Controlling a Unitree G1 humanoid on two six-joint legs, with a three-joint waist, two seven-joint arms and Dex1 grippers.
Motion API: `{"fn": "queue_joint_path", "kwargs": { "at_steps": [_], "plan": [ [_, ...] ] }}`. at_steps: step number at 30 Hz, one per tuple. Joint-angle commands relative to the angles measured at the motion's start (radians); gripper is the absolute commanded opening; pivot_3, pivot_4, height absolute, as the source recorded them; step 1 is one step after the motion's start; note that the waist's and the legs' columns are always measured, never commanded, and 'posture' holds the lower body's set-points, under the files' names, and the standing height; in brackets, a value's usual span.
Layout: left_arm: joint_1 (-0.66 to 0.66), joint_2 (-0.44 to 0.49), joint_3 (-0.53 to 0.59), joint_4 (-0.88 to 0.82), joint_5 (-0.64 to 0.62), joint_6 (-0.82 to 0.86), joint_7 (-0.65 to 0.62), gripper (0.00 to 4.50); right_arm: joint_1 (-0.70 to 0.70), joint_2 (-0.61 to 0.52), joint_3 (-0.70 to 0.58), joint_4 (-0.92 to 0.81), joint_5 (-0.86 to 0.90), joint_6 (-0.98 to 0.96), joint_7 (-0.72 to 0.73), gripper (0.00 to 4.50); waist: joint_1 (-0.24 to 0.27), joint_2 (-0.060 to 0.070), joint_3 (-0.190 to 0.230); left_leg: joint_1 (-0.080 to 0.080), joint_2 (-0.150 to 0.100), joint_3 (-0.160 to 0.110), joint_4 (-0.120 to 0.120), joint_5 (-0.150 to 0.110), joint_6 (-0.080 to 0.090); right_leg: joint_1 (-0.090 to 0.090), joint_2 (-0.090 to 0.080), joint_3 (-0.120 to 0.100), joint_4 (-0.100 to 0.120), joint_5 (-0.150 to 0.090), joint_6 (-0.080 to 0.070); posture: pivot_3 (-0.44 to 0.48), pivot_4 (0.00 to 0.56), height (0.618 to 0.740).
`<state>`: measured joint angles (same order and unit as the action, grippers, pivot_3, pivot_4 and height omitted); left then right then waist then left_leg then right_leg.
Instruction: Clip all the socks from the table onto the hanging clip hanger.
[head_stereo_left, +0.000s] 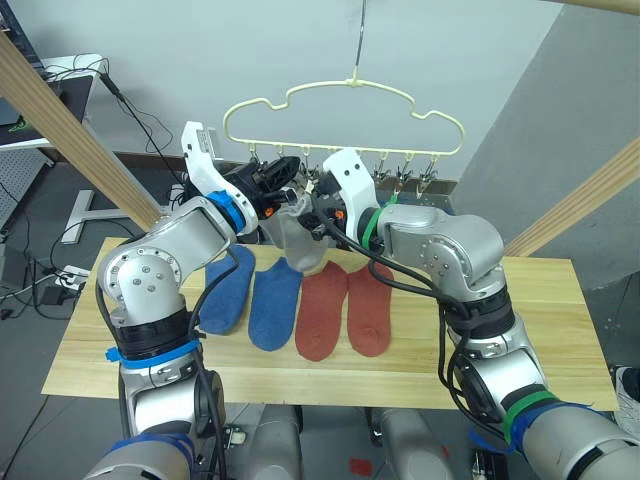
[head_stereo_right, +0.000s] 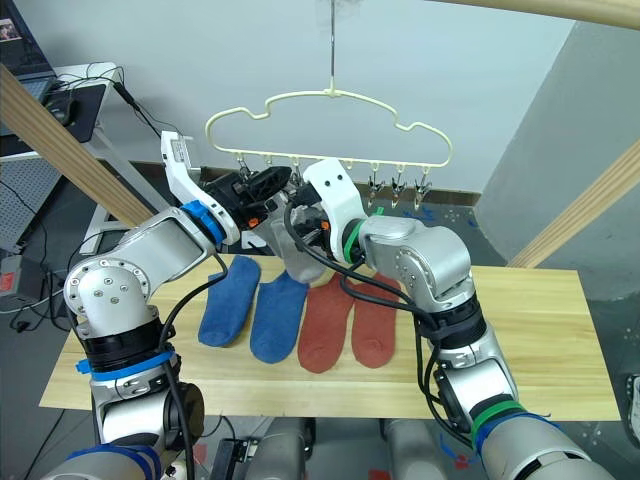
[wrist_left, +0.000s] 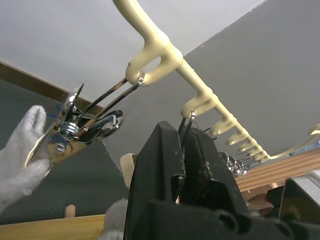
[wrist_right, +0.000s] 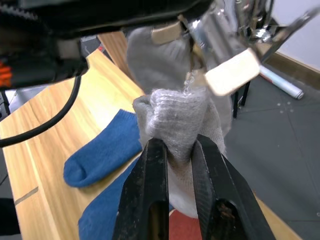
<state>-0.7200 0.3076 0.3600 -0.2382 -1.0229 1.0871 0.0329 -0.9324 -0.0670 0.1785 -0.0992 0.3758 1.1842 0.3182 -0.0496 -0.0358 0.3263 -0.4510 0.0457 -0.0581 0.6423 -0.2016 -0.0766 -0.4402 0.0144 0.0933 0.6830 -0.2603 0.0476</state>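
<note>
The pale-yellow clip hanger (head_stereo_left: 345, 100) hangs on a metal hook above the table (head_stereo_left: 540, 330). My left gripper (wrist_left: 184, 135) is raised to the hanger's left clips and is shut on one metal clip (wrist_left: 186, 122). My right gripper (wrist_right: 177, 145) is shut on the bunched top of a light grey sock (wrist_right: 175, 117), held just under an open clip pad (wrist_right: 230, 70). More grey fabric (wrist_left: 22, 150) hangs by the neighbouring clip (wrist_left: 75, 127); I cannot tell whether it is clipped. Two blue socks (head_stereo_left: 228, 290) (head_stereo_left: 275, 305) and two rust-red socks (head_stereo_left: 322, 312) (head_stereo_left: 370, 310) lie side by side on the table.
Slanted wooden poles (head_stereo_left: 70, 140) (head_stereo_left: 590, 195) frame the table on both sides. A desk with cables (head_stereo_left: 60, 75) stands at the far left. Several free clips (head_stereo_left: 405, 178) hang on the hanger's right half. Bare tabletop lies right of the red socks.
</note>
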Motion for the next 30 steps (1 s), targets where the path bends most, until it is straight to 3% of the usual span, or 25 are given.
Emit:
{"fn": "queue_joint_path", "kwargs": {
  "at_steps": [1,25,30],
  "plan": [
    [0.009,0.015,0.007,-0.041,-0.023,0.003,0.007,0.00,-0.027,0.009,-0.012,0.003,-0.007,-0.032,-0.003,0.71,0.002,0.000,0.000,0.000,0.000,0.000,0.000,0.000,0.000,0.000,0.000,0.000,0.000,0.000,0.000,0.033,0.299,0.740],
    [0.017,0.014,-0.012,-0.032,-0.031,-0.022,0.013,0.00,-0.072,0.038,-0.085,0.040,0.002,-0.063,-0.021,0.71,0.006,0.000,0.000,0.000,0.000,0.000,0.000,0.000,0.000,0.000,0.000,0.000,0.000,0.000,0.000,0.022,0.299,0.740],
    [0.017,0.010,-0.007,-0.024,-0.047,-0.028,0.005,1.54,-0.072,0.043,-0.091,0.034,0.006,-0.059,-0.018,0.68,0.008,0.000,0.000,0.000,0.000,0.000,0.000,0.000,0.000,0.000,0.000,0.000,0.000,0.000,0.000,0.020,0.299,0.740]
  ]
}}
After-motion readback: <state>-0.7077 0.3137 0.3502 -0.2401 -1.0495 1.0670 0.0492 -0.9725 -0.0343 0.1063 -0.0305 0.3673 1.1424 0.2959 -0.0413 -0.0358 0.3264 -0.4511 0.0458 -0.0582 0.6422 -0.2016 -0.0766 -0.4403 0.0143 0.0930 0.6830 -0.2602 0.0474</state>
